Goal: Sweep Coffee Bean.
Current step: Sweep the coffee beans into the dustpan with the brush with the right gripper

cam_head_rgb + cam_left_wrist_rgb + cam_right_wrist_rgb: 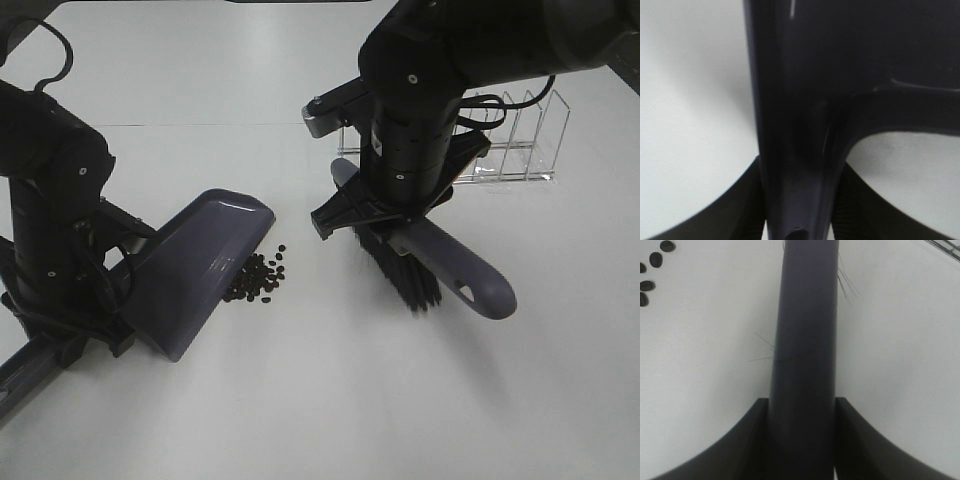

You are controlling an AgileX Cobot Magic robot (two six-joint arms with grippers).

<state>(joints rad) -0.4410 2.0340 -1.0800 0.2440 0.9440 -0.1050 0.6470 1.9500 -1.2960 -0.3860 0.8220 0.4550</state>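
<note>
1. Between the dustpan point(205, 260) and the brush point(465, 280), the coffee bean point(260, 278) cluster is lying on the tabletop point(330, 400), touching the pan's open lip.
2. The right fingers point(737, 445) are clamping the brush, and the left fingers point(715, 215) are gripping the dustpan's handle.
3. The bristles are sitting apart from the beans, on the side away from the pan, so the sweep is likely heading panward.

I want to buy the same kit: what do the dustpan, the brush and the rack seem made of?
The dustpan looks like moulded plastic, grey-purple, smooth, slightly glossy: light glints on its rim. The brush handle seems the same plastic; its black bristles are probably synthetic, stray fine fibres show. The rack looks like metal wire, open between thin bars.
</note>
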